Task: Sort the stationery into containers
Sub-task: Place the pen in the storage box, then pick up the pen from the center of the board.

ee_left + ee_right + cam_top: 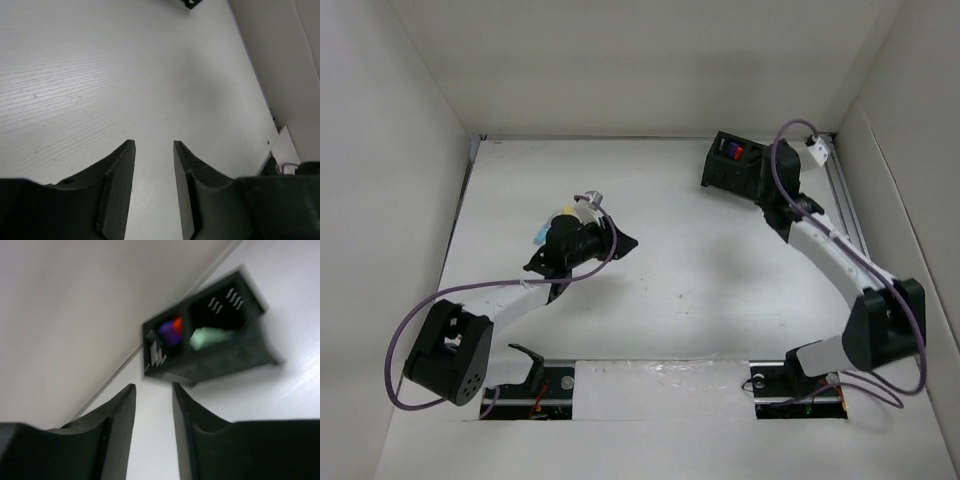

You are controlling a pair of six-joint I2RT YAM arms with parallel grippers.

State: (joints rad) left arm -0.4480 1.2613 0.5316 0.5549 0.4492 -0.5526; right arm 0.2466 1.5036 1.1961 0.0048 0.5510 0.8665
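The black two-compartment box stands at the back right, its side walls slotted. In the right wrist view the box holds purple and orange pen parts in one compartment and a pale green pen in the other. My right gripper is open and empty, a short way from the box; from above it sits just right of the box. My left gripper is open and empty over bare table. Yellow and light-blue pen parts show beside the left wrist, mostly hidden.
White enclosure walls close in the left, back and right sides. A metal rail runs along the right wall. A corner of the box shows at the top of the left wrist view. The arm mounts sit at the near edge.
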